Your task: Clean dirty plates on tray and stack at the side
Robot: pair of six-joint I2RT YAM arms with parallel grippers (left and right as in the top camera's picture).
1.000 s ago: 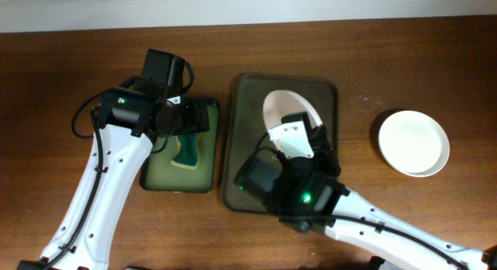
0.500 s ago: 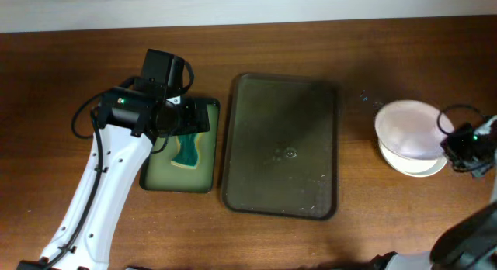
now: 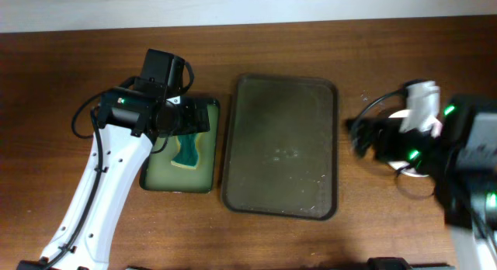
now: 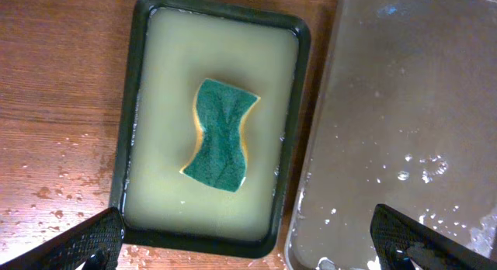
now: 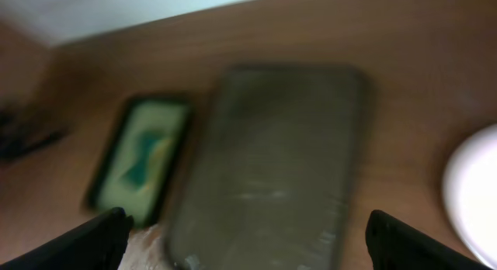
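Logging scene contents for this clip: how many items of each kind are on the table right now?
Trays: 2, the dark brown tray and the green tray
Sponges: 1, the sponge, lying in the green tray
Plates: 1 visible, a white plate with only its edge in view; whether there are more cannot be told
Total: 4 visible

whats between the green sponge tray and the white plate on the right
The dark brown tray and strips of bare table either side, shown in the overhead view.
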